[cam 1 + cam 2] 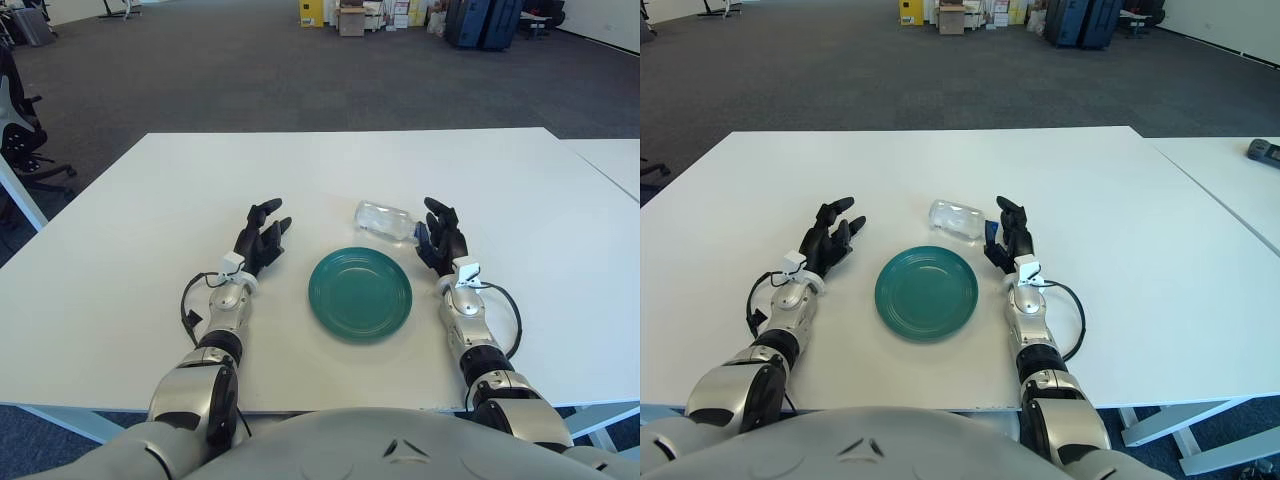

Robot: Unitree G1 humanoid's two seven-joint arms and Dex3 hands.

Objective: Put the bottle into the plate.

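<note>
Both hands sit low over the white table (120, 250), one on each side of the plate. Left hand (260, 240) shows at about nine o'clock from the green plate (360, 293), fingers loosely spread, pointing up-table and holding nothing. Right hand (440, 240) shows at about two o'clock from the plate, fingers likewise extended and relaxed, gripping nothing; its fingertips lie just beside the capped end of the bottle, though whether they touch it I cannot tell.

Between the two forearms the round plate lies flat on the table, with nothing in it.

Farther up-table, at roughly one o'clock from the plate's centre and just beyond its rim, the clear plastic bottle (385, 219) lies on its side on the tabletop, outside the plate. Its long axis runs crosswise to the robot, slightly slanted: the broad base points toward ten o'clock, away to the left, and the blue cap (989, 232) end points toward four o'clock, at the right hand.

Beyond the table's far edge stretches grey carpet (250, 70), with boxes and dark cases (480, 22) along the far wall at twelve o'clock.
</note>
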